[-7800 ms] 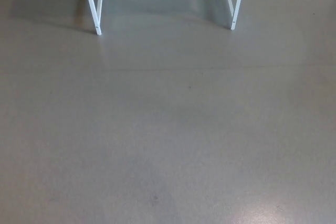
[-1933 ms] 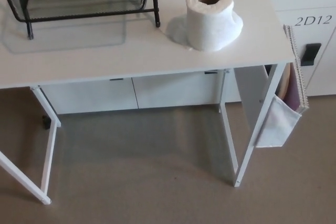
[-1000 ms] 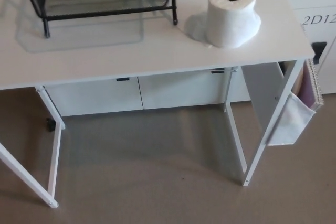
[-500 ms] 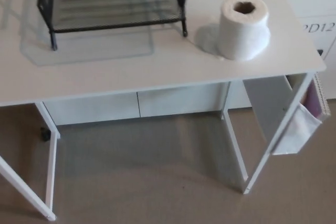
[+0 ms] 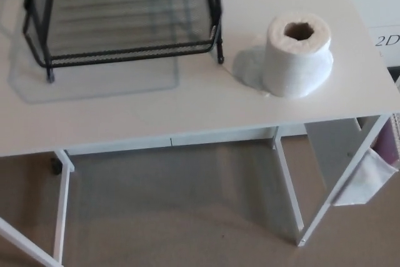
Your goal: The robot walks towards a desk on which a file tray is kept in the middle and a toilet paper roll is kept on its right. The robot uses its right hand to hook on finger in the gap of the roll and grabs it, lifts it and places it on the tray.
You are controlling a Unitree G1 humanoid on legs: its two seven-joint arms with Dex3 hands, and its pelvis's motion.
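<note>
A white toilet paper roll [image 5: 297, 55] stands upright on the right part of the white desk [image 5: 187, 104], its cardboard core hole facing up. To its left, in the middle of the desk, stands a black wire file tray [image 5: 122, 17] with an open top shelf; its far side is cut off by the picture's top edge. A small gap of bare desk separates the roll from the tray's right front leg. Neither of my hands shows in the head view.
The desk's front edge runs across the middle of the picture, with white legs [image 5: 287, 182] and brown floor [image 5: 169, 217] beneath. A white pouch [image 5: 369, 176] hangs off the desk's right end. White cabinets [image 5: 382, 4] stand to the right.
The whole picture has shifted as the camera came closer: desk, tray and roll now sit lower and larger in view. The things themselves have not moved.
</note>
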